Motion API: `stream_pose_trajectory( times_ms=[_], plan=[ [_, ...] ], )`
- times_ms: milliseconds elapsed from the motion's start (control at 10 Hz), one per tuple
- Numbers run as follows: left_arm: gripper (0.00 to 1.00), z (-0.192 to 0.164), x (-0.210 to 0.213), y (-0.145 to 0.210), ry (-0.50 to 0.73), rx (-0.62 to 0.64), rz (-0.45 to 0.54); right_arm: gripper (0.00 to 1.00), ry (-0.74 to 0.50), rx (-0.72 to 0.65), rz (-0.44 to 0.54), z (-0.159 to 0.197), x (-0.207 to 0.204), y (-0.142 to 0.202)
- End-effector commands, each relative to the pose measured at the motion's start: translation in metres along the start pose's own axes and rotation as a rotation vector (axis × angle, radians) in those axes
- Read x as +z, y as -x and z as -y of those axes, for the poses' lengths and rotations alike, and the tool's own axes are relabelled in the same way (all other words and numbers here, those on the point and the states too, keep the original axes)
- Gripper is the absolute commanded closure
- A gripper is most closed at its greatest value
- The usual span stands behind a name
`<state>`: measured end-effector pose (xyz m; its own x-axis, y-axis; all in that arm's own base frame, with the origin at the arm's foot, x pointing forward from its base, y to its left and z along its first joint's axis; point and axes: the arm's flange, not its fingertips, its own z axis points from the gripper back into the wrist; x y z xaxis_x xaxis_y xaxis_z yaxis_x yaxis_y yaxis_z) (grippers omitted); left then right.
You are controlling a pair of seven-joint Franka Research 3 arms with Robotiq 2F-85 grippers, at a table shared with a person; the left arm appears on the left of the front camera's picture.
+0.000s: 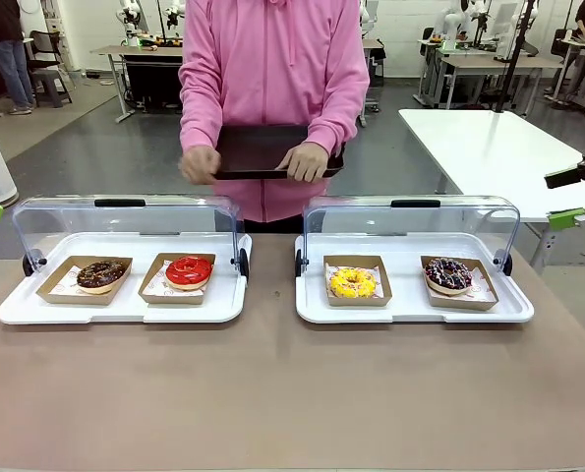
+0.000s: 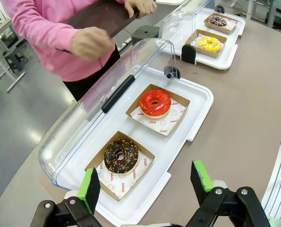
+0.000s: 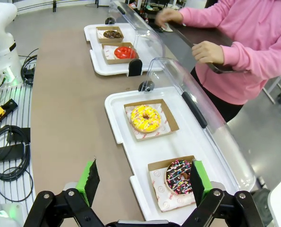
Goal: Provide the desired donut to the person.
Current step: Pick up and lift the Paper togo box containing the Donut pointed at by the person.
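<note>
**Four donuts on display, both pincers wide and empty**

The person in a pink hooded sweatshirt (image 1: 272, 69) stands at the far side of the brown table (image 1: 272, 393), holding a flat dark rectangular tray (image 1: 263, 147) in both hands. The left white plastic display tray (image 1: 125, 313), its clear lid raised, carries a chocolate nut-sprinkled donut (image 1: 101, 273) and a red-glazed donut (image 1: 189, 270). The right white display tray (image 1: 410, 317) carries a yellow donut (image 1: 353, 283) and a dark donut with coloured sprinkles (image 1: 449, 273). The left pincer (image 2: 145, 182) and right pincer (image 3: 145, 182) stand wide, holding nothing.
</note>
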<state>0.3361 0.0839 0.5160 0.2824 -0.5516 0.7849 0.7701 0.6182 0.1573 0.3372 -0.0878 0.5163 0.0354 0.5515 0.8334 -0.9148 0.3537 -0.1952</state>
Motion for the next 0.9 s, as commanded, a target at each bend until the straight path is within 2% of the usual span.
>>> stream_pose_trajectory(
  times_ms=[0,800],
  plan=[
    [0.00,-0.0002,-0.0006,0.0001,0.003,0.003,0.005,0.00,-0.003,0.007,0.011,0.0016,-0.0013,0.0011],
    [0.00,-0.0002,-0.0006,0.0001,0.003,0.003,0.005,0.00,-0.003,0.007,0.011,0.0016,-0.0013,0.0011]
  ],
)
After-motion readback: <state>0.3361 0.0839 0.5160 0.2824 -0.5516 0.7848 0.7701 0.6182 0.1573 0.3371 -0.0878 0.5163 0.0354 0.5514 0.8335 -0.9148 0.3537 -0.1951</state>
